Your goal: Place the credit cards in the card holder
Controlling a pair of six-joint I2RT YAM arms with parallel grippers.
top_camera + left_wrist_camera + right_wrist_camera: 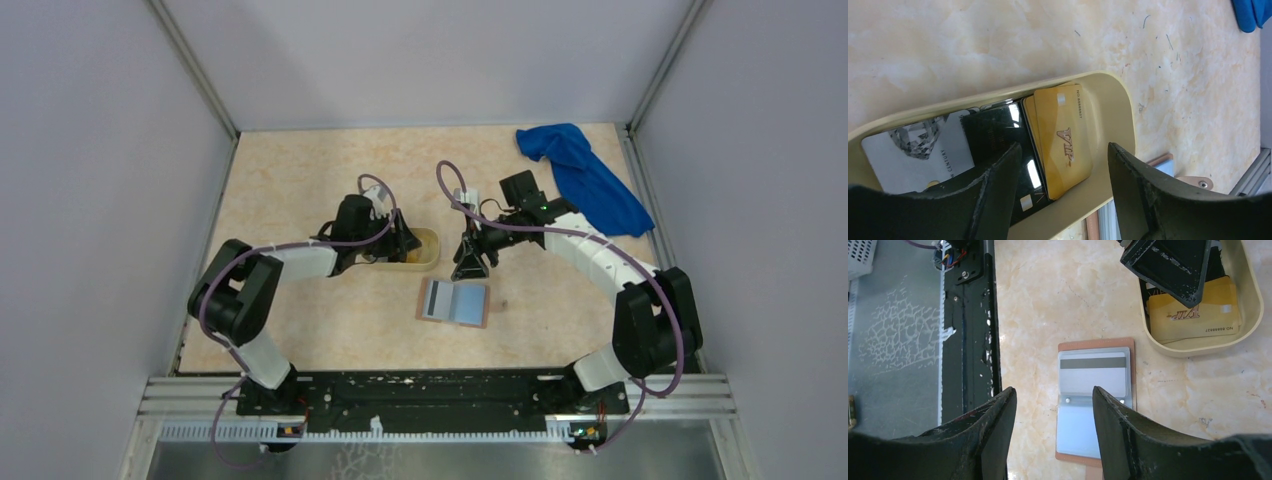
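The credit cards (1065, 145) lie stacked in the pale yellow oval tray (1120, 100), mid-frame in the left wrist view: gold on top, black beneath, white at lower left. They look light, stiff, thin and slick. Lying flat, they probably offer only an edge, best tipped up against the tray wall. The left gripper (1064, 165) hangs over them, jaws apart and empty. The right gripper (1053, 392), also spread and empty, hovers above the open card holder (1096, 343), centre of its view. The beige marbled tabletop (300, 180) looks smooth. Grey walls (90, 200) close in, and a blue cloth (585, 175) lies upper right.
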